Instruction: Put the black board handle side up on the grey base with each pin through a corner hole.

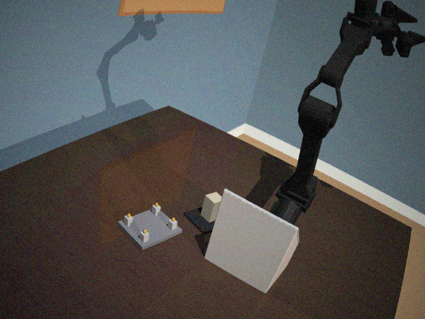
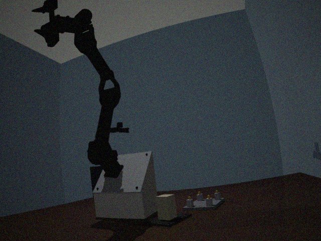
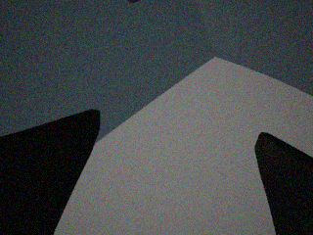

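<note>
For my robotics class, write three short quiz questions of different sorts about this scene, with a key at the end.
1. True or false: the black board is already seated on the posts of the grey base.
2. Multiple choice: what does the pincer hold?
A) the board's handle
B) nothing
C) a gold pin
3. Fill in the blank: the square handle on the board is ____ in colour, unlike the board itself.

Key: 1. False; 2. B; 3. cream
</note>
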Robot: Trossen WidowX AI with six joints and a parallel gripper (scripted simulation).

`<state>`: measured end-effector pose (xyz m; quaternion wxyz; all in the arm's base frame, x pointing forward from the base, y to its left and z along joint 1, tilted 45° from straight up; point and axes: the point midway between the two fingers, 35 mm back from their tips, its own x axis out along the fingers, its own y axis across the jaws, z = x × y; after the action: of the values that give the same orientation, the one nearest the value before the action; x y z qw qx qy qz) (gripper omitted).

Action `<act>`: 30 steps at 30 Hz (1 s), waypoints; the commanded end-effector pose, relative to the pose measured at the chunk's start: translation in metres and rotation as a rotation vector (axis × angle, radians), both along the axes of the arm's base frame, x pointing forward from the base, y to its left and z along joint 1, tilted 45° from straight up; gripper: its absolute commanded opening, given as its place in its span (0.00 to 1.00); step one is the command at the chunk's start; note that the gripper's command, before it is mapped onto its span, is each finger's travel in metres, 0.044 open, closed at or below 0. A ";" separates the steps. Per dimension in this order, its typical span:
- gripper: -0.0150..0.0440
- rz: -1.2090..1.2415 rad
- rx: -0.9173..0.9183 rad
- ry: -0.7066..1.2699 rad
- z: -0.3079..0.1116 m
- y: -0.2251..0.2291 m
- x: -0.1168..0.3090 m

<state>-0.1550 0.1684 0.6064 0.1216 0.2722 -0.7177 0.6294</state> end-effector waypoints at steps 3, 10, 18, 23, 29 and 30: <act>1.00 0.064 0.014 0.018 0.004 -0.026 0.001; 1.00 0.363 0.022 -0.016 0.009 -0.129 0.011; 1.00 0.772 0.061 -0.136 -0.011 -0.257 0.066; 1.00 1.007 0.117 -0.238 -0.037 -0.320 0.122; 1.00 1.239 0.211 -0.390 -0.081 -0.370 0.198; 1.00 1.271 0.228 -0.419 -0.090 -0.375 0.211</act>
<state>0.0224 -0.1901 0.5388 -0.3925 0.5254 -0.5025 0.5633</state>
